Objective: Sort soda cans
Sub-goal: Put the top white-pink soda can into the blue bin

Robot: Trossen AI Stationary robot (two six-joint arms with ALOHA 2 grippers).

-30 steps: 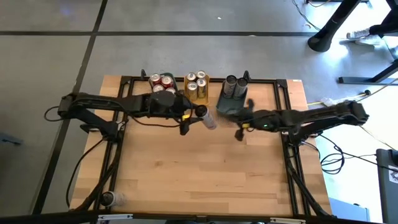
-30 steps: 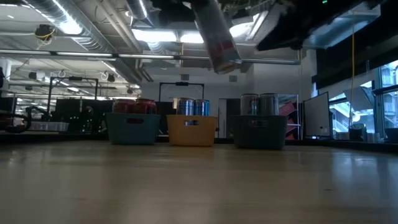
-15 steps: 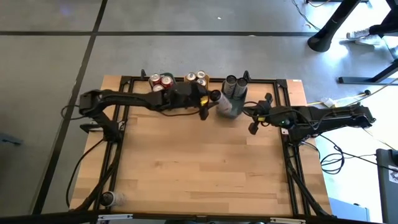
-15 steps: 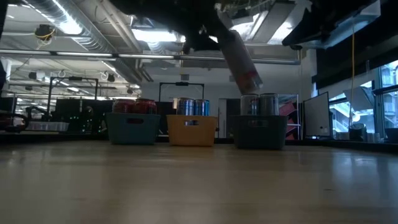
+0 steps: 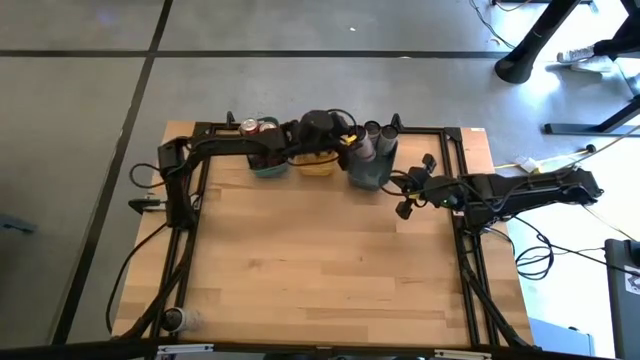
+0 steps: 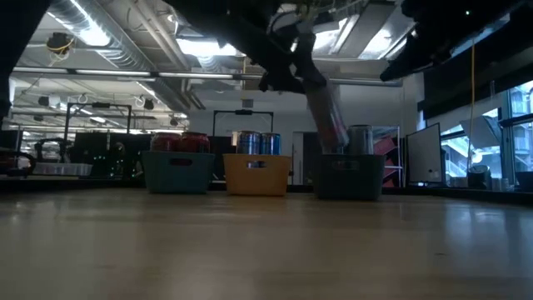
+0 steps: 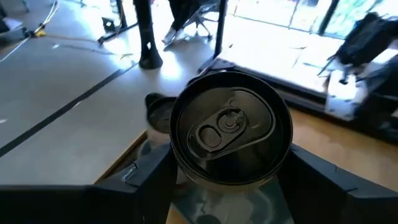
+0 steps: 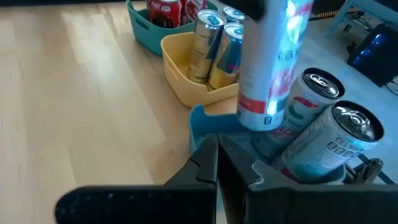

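We see table bare but for one can at near left corner; red cans (image 5: 259,127) sit in teal tray (image 8: 144,25), gold cans (image 8: 214,43) in yellow tray (image 8: 177,74). Left gripper (image 5: 352,152) clamps silver can (image 8: 270,59) tilted above grey-blue tray (image 5: 368,178) far right. Right gripper (image 5: 404,207) pinched closed, empty, beside it. Drop and one more can remain, we judge.

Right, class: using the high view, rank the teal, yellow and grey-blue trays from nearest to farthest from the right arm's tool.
1. The grey-blue tray, at the row's right end, just beside the right tool.
2. The yellow tray, in the middle of the row.
3. The teal tray, at the row's left end.
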